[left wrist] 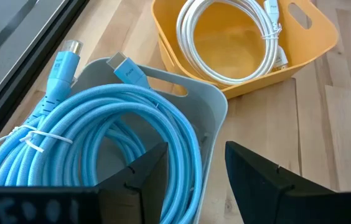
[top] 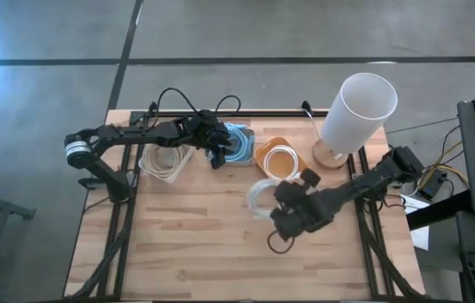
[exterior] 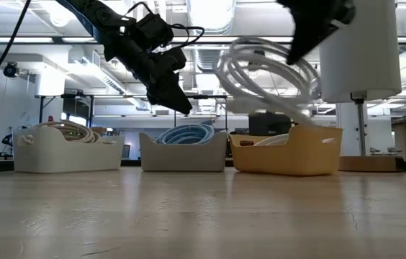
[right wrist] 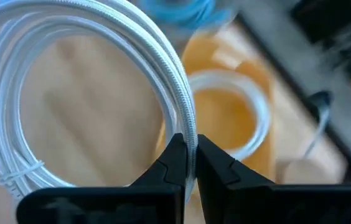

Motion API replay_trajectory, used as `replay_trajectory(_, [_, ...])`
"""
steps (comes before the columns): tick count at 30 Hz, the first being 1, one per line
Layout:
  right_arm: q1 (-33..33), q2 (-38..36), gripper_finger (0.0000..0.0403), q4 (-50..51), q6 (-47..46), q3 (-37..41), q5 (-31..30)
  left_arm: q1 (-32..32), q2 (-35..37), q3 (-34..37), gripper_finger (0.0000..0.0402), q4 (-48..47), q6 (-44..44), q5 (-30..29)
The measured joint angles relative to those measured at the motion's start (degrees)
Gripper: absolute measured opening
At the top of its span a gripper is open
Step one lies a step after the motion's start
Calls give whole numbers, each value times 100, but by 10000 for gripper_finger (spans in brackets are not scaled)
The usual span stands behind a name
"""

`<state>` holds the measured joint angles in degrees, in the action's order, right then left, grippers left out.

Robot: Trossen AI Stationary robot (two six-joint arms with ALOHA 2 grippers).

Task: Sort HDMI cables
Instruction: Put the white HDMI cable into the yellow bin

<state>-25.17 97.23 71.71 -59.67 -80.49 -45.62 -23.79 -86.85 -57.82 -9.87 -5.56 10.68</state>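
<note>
**Carrying a white coil toward the yellow bin**

Gripping a white cable coil (right wrist: 70, 93) in clenched jaws, the right gripper (right wrist: 190, 163) holds it in the air just beside the yellow bin (top: 264, 153), which contains another white coil (left wrist: 231, 43); the left gripper (left wrist: 194, 180), jaws released, hovers over the grey bin (left wrist: 216, 102) of light blue cables (left wrist: 94, 137); beige coils (exterior: 70, 130) lie in the white bin (exterior: 66, 152).

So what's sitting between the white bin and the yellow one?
The grey bin holding blue cable stands between the white bin and the yellow bin, as the low view shows.
</note>
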Motion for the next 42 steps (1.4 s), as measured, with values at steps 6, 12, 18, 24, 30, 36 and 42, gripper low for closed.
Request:
replay_trajectory(6, [735,-182,14,32,166,-57,-757,0,0,0,172,0,0,0])
replay_trajectory(12, [1491,-199,13,103,-127,217,-731,0,0,0,172,1,0,2])
replay_trajectory(18, [1914,-181,13,96,-534,459,-711,2,0,87,172,22,-41,0])
replay_trajectory(24, [2056,-181,13,100,-784,693,-663,1,0,415,172,378,-45,0])
replay_trajectory(30, [2053,-181,13,108,-1060,957,-463,2,0,557,172,549,-42,0])
replay_trajectory(36, [2039,-181,13,124,-1246,1241,35,34,0,507,172,757,121,2])
replay_trajectory(42, [2045,-181,21,79,-1298,1527,53,231,0,509,172,1188,114,293])
